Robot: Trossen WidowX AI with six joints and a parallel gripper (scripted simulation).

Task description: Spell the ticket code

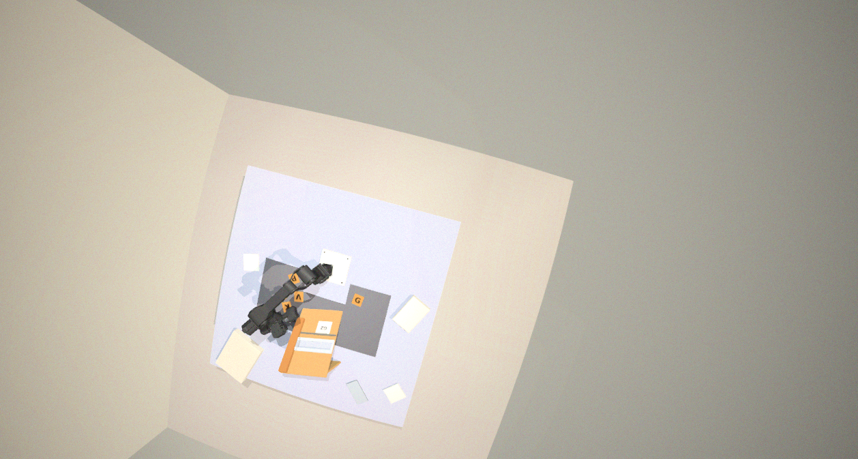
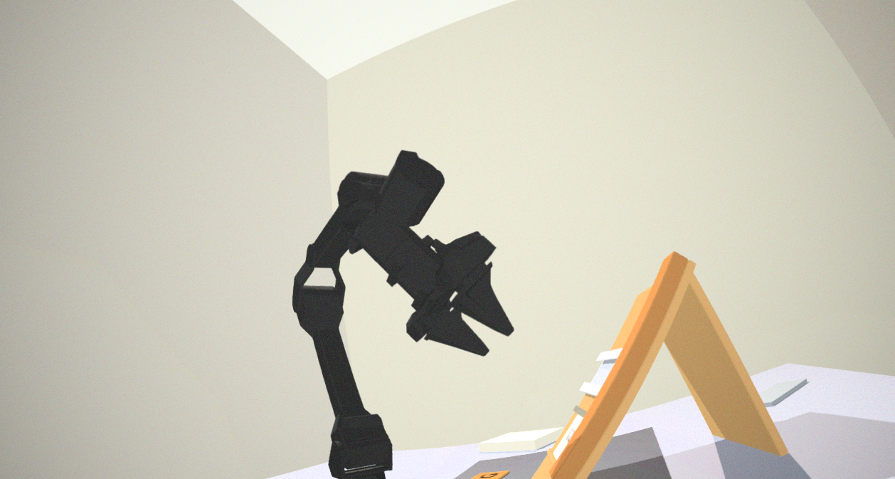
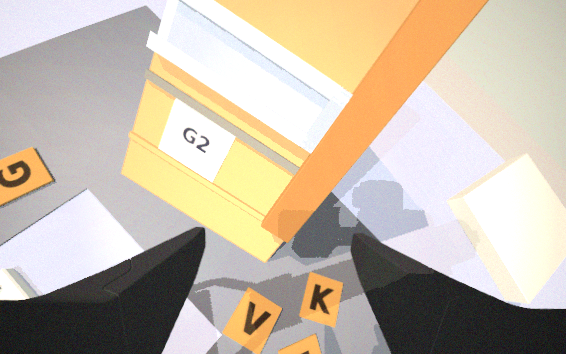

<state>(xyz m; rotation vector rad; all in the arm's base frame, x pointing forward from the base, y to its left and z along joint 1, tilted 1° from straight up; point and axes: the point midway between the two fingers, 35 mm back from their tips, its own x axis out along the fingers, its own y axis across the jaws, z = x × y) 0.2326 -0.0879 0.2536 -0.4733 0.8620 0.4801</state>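
Note:
The orange board (image 1: 309, 366) (image 2: 638, 344) (image 3: 299, 30) leans with its ticket (image 1: 324, 327) (image 2: 566, 438) (image 3: 196, 140) reading G2. The white rail (image 1: 314, 344) (image 2: 606, 373) (image 3: 244, 95) above it holds no tiles. The G tile (image 1: 357, 299) (image 2: 488, 475) (image 3: 15, 176) lies flat on the mat. The V tile (image 1: 298, 297) (image 3: 252, 320) and K tile (image 1: 286, 305) (image 3: 321, 300) lie near each other. Another tile (image 3: 301, 346) is cut off at the bottom of the wrist view, its character unreadable. My gripper (image 2: 498, 343) (image 3: 280, 239) is open and empty, raised in front of the board.
An orange side wall (image 3: 369, 115) runs along one board edge. A thick cream block (image 1: 239, 355) (image 3: 524, 230) stands beyond it. Another pale block (image 1: 411, 313) (image 2: 519, 440) lies past the grey mat (image 1: 360, 336) (image 3: 79, 100). A grey slab (image 1: 356, 391) (image 2: 785, 391) lies behind the board.

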